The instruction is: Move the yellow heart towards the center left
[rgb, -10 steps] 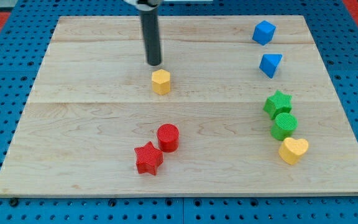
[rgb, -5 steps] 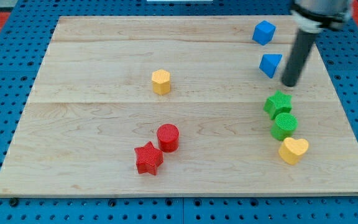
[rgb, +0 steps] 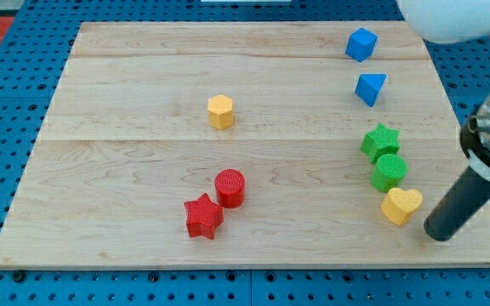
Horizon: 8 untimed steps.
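The yellow heart [rgb: 401, 205] lies near the board's bottom right, just below the green cylinder [rgb: 390, 172]. My tip [rgb: 439, 234] rests on the board just right of and slightly below the heart, a small gap apart from it. The rod rises up and to the right from the tip.
A green star [rgb: 381, 141] sits above the green cylinder. A blue triangular block [rgb: 369, 87] and a blue cube [rgb: 361, 44] are at the top right. A yellow hexagon [rgb: 220, 111] is near the centre top. A red cylinder [rgb: 230, 188] and red star [rgb: 203, 216] are at bottom centre. The wooden board [rgb: 126, 170] lies on blue pegboard.
My tip has swept from above the yellow hexagon across to the right, then down the right side to beside the yellow heart. No block has moved.
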### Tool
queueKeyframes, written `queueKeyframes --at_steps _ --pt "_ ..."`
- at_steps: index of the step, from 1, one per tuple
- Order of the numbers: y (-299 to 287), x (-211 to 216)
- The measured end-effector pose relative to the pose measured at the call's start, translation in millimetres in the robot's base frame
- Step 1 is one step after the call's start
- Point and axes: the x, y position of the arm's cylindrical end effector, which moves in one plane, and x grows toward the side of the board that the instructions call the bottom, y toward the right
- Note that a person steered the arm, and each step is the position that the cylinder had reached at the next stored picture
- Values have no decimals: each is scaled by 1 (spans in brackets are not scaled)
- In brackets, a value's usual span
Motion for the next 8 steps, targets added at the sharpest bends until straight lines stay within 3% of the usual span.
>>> queueKeyframes --at_steps 3,4,6,8 --pt "11 4" --pt "-10 -26" --pt "-111 -44" --pt "-103 -90"
